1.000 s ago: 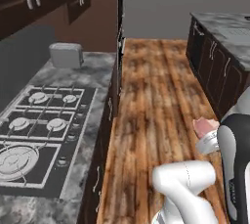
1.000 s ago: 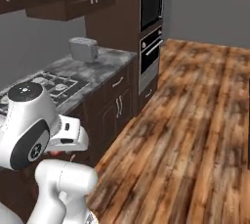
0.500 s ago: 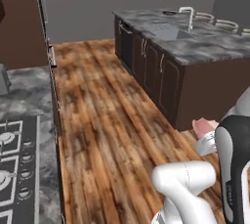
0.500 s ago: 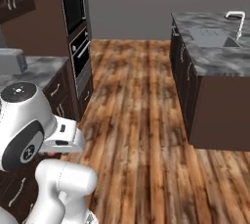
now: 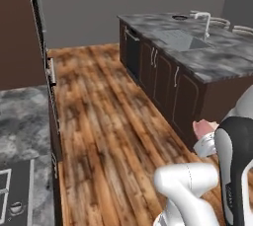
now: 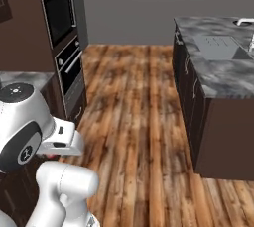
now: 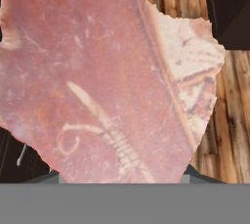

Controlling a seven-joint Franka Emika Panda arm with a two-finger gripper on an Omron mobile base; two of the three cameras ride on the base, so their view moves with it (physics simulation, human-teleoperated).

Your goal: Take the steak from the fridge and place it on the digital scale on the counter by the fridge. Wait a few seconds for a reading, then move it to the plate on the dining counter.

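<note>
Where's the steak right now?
The steak sits right in front of the hand camera, over the wooden floor. In the left base view its pink edge peeks out beside the arm, near the dining counter.

No legible text, labels, brands or nos. anywhere in the kitchen: counter, oven, floor all unmarked, the arm's markings too blurry to read.

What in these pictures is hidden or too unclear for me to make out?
- Fingers: in the hand view the pink-red raw steak covers them, so their grip cannot be seen.
- Steak: in the left base view just a pink corner shows behind the white arm.
- Grey marbled dining counter: cut off by the right edge of the right base view.
- Round item at the counter's far end: too small to identify.
</note>
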